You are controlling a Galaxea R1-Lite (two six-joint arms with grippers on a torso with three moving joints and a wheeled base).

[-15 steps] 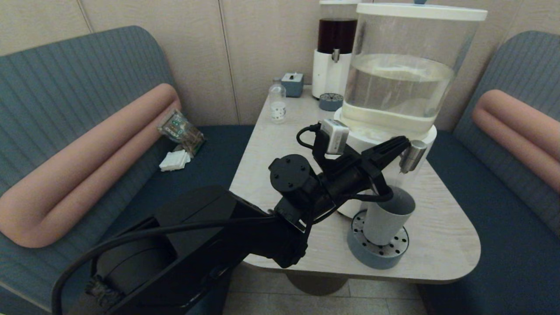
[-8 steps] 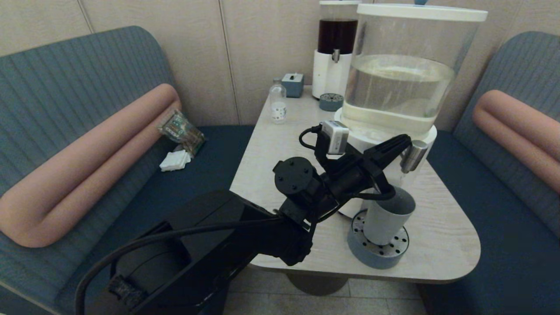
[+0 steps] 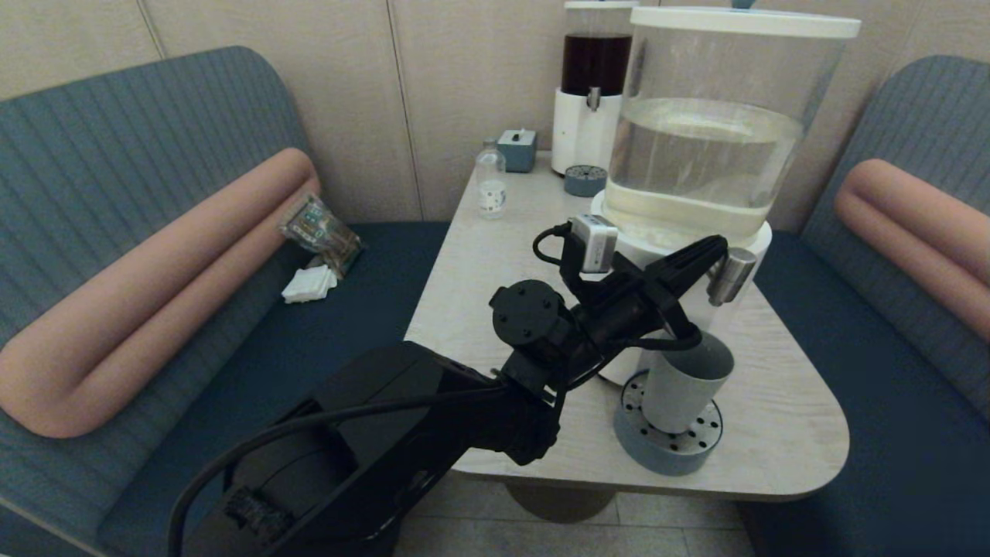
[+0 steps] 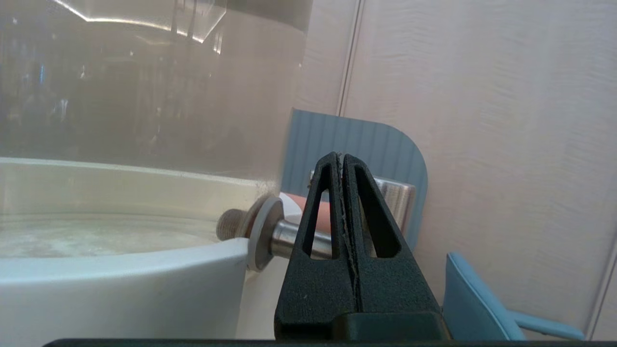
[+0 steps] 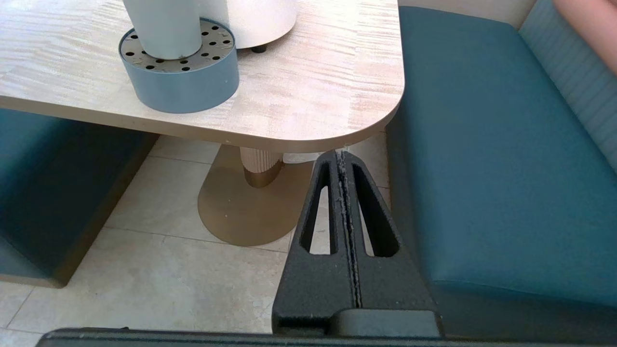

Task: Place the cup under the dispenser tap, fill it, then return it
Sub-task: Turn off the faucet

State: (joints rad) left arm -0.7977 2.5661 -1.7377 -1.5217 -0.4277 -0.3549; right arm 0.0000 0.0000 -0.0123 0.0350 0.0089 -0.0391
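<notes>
On the pale wood-grain table [image 3: 495,263], far left: small clear plastic bottle [image 3: 490,184]. Mid-table, left gripper [image 3: 715,249] raised, 2 black fingers pressed together on nothing, tips just beside the stubby brushed-metal dispenser tap [image 3: 729,276] of the big white-based dispenser with clear-liquid tank [image 3: 700,147]. Directly below the tap: plain matte pale grey tapered cup [image 3: 684,383], upright on the round grey-blue perforated drip tray [image 3: 665,445]. Farthest right and low, beyond the table edge above the tiled floor: right gripper [image 5: 343,156], fingers together, empty.
</notes>
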